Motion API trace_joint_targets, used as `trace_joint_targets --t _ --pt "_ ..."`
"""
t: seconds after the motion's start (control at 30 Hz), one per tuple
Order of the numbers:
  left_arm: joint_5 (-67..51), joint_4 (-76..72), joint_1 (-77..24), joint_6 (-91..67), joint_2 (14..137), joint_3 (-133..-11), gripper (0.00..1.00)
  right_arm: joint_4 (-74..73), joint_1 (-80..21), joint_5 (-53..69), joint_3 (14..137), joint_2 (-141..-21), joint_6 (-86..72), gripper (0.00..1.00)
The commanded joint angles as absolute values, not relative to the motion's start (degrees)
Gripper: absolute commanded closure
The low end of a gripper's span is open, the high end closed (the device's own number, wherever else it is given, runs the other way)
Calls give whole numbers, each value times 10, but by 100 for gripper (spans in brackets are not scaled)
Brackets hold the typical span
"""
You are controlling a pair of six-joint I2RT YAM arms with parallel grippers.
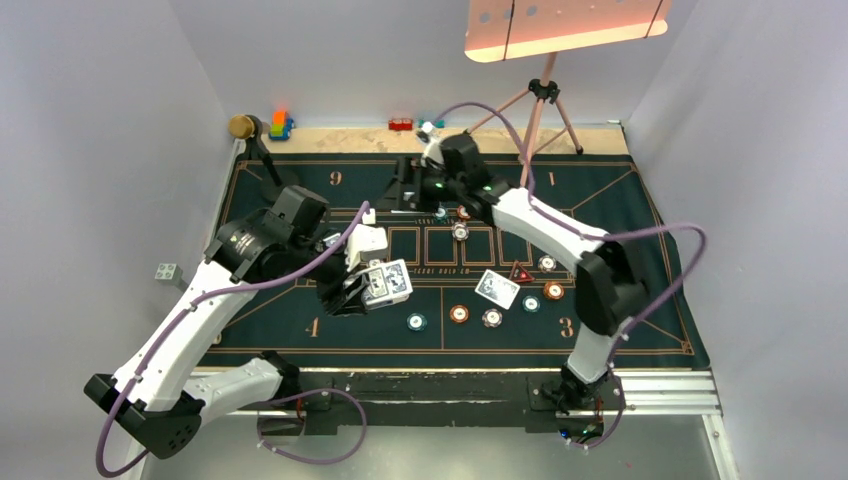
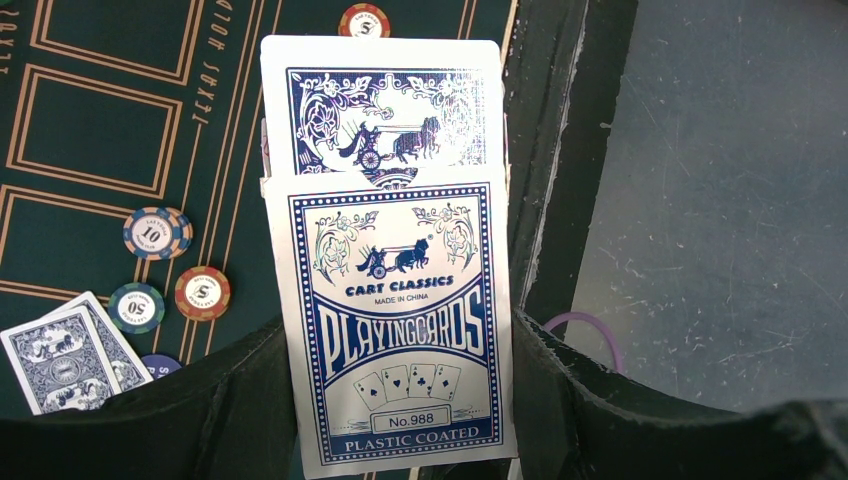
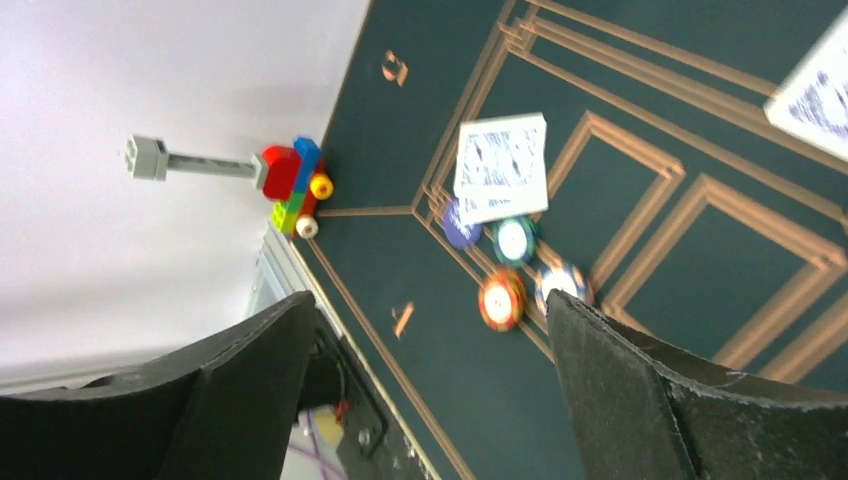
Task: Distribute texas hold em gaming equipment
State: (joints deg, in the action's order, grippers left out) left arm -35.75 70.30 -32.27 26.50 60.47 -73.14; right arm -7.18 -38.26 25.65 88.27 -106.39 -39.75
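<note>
My left gripper (image 1: 352,295) is shut on a blue-and-white playing card box (image 2: 395,320), held above the mat. A blue-backed card (image 2: 385,110) sticks out of the box top; the box also shows in the top view (image 1: 386,283). My right gripper (image 3: 420,400) is open and empty, hovering over the far middle of the mat (image 1: 408,192). One blue-backed card lies right of centre beside a red triangle marker (image 1: 520,272). Several chips lie around it, such as a teal chip (image 1: 416,322) and an orange chip (image 1: 459,314).
The dark green felt mat (image 1: 600,215) covers the table. Toy blocks (image 1: 281,124) and a round brown object (image 1: 241,126) stand at the far left edge. A tripod (image 1: 545,100) stands at the back right. More chips (image 1: 460,232) lie near the mat's centre.
</note>
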Motion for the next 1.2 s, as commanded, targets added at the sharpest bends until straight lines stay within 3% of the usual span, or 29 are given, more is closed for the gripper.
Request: trace_joint_targets --t 0.0,0.23,0.43,1.07,1.17 --pt "-370 676 -320 258 602 -735 100 -36 -355 274 751 -904 -392 10" --pt "-376 665 -319 254 618 -735 100 -11 -351 319 617 -761 -431 7" --pt "-370 654 -320 250 624 -732 100 71 -355 363 552 -713 -494 5" --pt "-358 625 -319 239 632 -729 100 93 -448 346 534 -753 -520 2" --pt "-358 625 -319 238 630 -728 100 88 -448 345 528 -762 -521 12"
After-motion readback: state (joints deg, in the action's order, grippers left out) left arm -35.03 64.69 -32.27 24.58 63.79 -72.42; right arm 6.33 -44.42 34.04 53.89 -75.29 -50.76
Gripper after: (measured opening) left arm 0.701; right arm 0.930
